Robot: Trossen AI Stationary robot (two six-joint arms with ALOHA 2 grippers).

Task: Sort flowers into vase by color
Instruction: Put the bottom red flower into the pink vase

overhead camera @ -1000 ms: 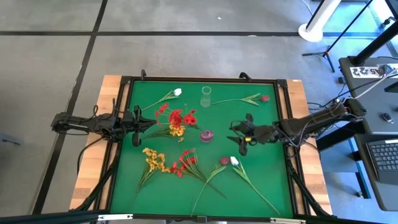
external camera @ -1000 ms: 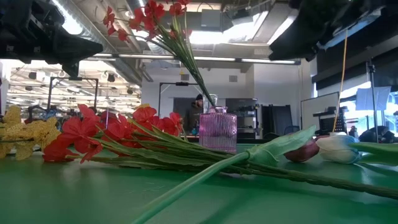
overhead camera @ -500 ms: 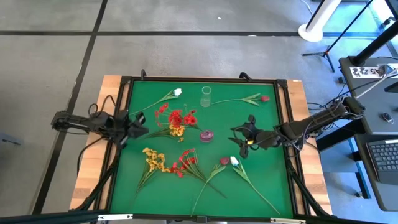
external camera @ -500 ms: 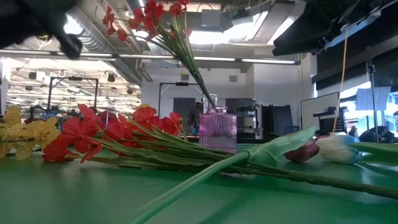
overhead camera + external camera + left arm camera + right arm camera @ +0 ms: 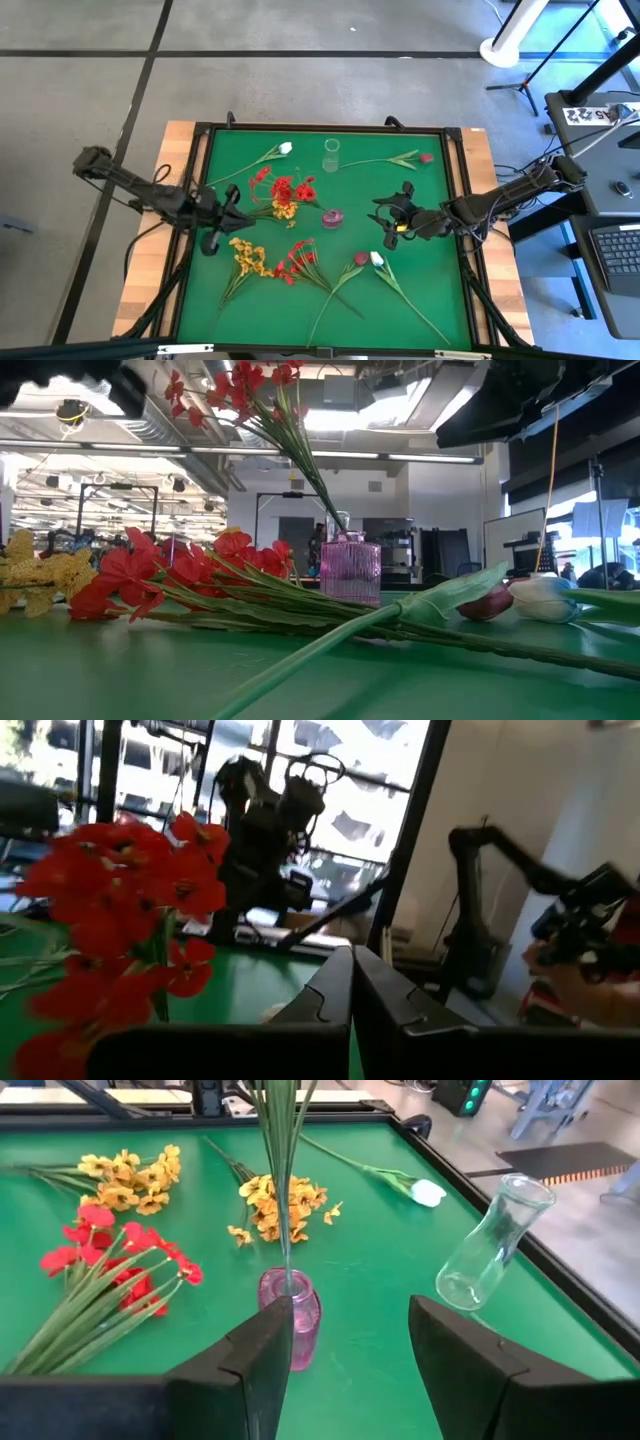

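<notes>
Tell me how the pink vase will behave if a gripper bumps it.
The pink vase looks apt to tip: it is small and narrow, and the red flowers in it lean far out above it on long stems. It seems ribbed glass, so probably fragile and slippery. The open right gripper is close.

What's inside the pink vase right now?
The pink vase holds a bunch of green stems leaning out of its mouth, topped by red blossoms in the low view. How far down the stems reach inside is blurred by the ribbed glass.
</notes>
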